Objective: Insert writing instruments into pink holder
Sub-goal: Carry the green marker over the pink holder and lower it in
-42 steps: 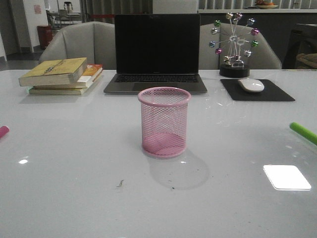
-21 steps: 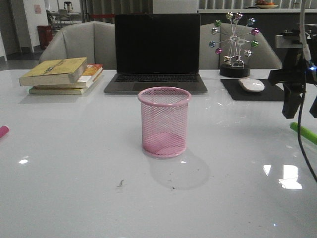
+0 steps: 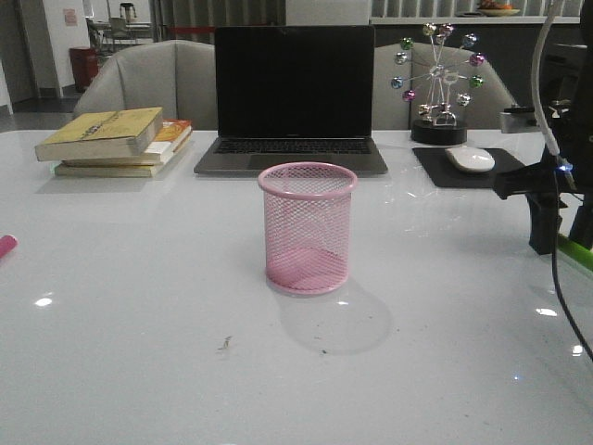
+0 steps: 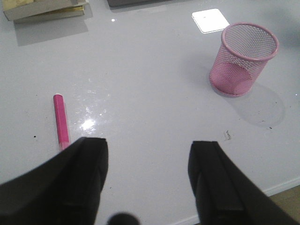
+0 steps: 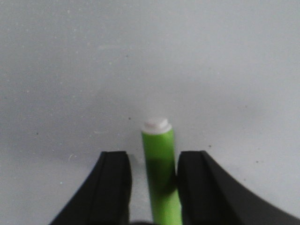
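The pink mesh holder stands upright and empty at the table's middle, also seen in the left wrist view. The lime green pen lies flat at the right edge. My right gripper is lowered over it, open, its fingers on either side of the green pen; the pen sits close against one finger with a gap to the other. The right gripper has not closed. The magenta pen lies at the far left edge. My left gripper hangs open and empty beside the magenta pen.
A laptop stands open behind the holder. Stacked books lie at the back left. A white mouse on a black pad and a ferris-wheel ornament are at the back right. The table's near edge shows by my left gripper.
The right arm came into view from the right and dropped down until its fingers straddle the green pen. Holder and magenta pen have not moved.
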